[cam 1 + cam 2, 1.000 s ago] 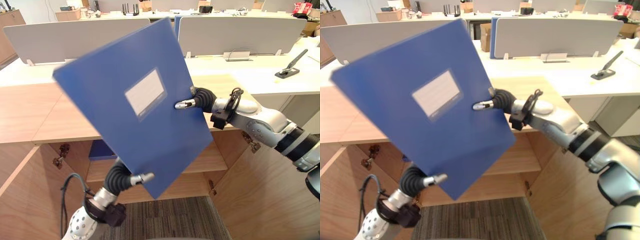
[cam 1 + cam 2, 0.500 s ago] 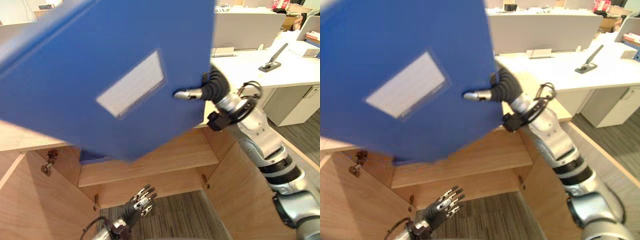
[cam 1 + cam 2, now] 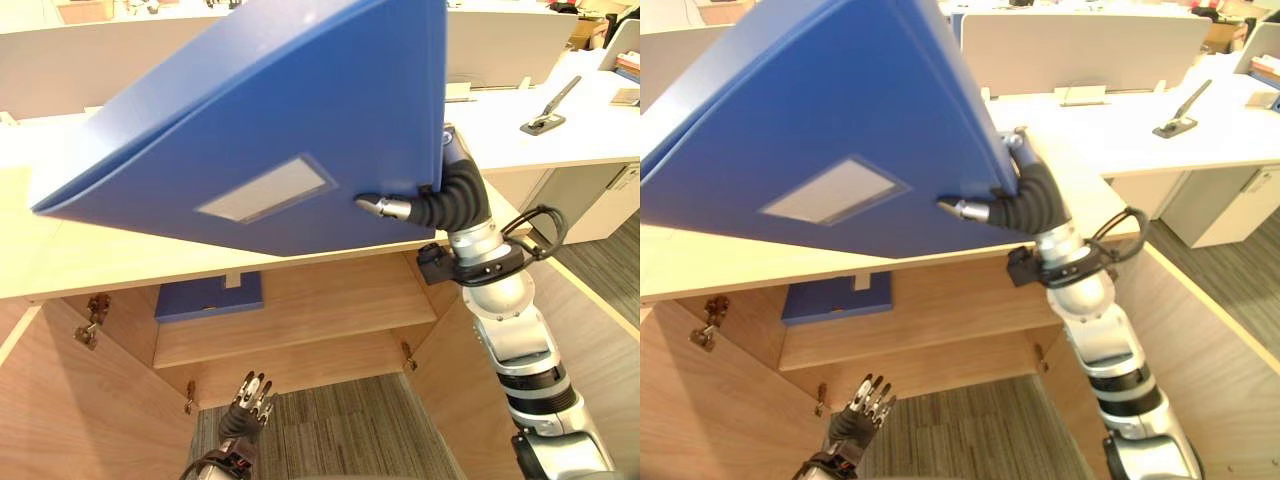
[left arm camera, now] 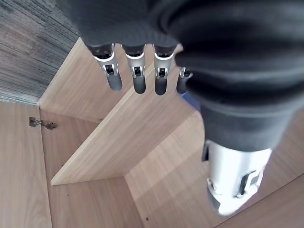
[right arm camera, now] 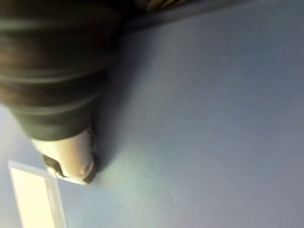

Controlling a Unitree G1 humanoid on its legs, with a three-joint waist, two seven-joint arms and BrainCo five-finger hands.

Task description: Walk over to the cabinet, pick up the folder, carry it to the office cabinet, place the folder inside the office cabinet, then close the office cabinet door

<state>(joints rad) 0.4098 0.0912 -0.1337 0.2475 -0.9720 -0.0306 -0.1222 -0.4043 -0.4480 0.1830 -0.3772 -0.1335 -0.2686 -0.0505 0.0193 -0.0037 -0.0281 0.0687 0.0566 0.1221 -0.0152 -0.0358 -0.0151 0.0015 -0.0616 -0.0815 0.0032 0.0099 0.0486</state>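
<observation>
While the right hand [image 3: 452,200] pinches one folder [image 3: 300,110], a second folder [image 3: 208,297] lies shelved, left hand [image 3: 249,398] straight-fingered.

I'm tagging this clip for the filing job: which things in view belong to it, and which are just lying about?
Belongs to the job:
blue folder, pinched by the right hand
open cabinet
left hand, open and low

Lying about:
blue item on the cabinet's shelf
black tool on the white desk
desk screens
</observation>
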